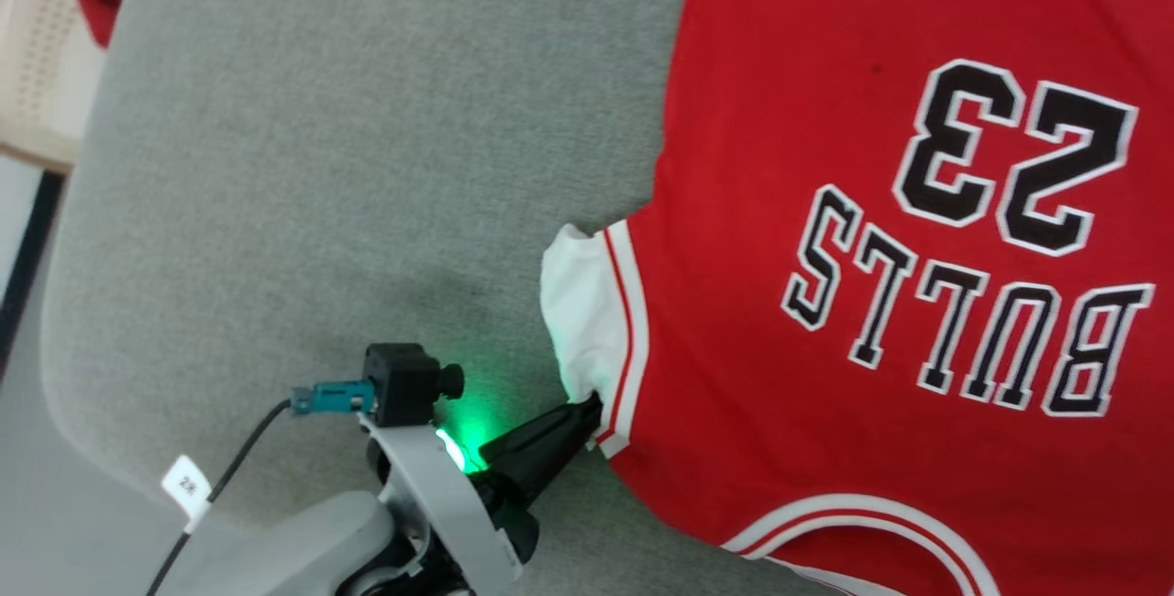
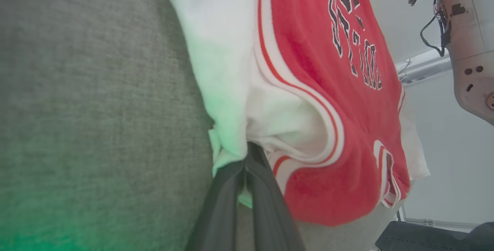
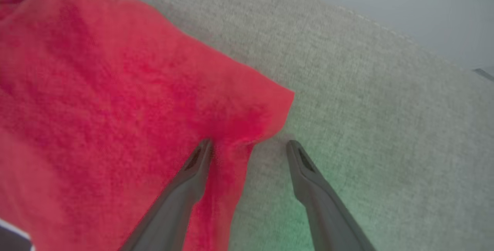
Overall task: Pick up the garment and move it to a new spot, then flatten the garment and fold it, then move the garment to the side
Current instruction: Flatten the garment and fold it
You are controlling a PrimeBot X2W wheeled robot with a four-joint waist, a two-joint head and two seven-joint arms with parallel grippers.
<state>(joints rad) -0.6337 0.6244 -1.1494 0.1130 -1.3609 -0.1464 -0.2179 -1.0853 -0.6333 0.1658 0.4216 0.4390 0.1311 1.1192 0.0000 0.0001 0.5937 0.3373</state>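
The red garment (image 1: 825,211) lies spread on the grey cushion (image 1: 321,165), its black 23 and BULLS lettering upside down to me. My left gripper (image 1: 587,413) is shut on the hem of the white sleeve (image 1: 578,303); in the left wrist view the fingers (image 2: 247,173) pinch that white cloth (image 2: 227,89) beside the striped trim. In the right wrist view my right gripper (image 3: 249,146) stands open at a red corner of the garment (image 3: 115,108), one finger (image 3: 200,158) lying on the fabric, the other on bare cushion (image 3: 366,127).
A cream plastic basket (image 1: 41,55) with a red cloth in it stands at the far left, beyond the cushion's rounded edge. Pale floor (image 1: 27,504) runs below that edge. A robot body with cables (image 2: 463,50) appears in the left wrist view.
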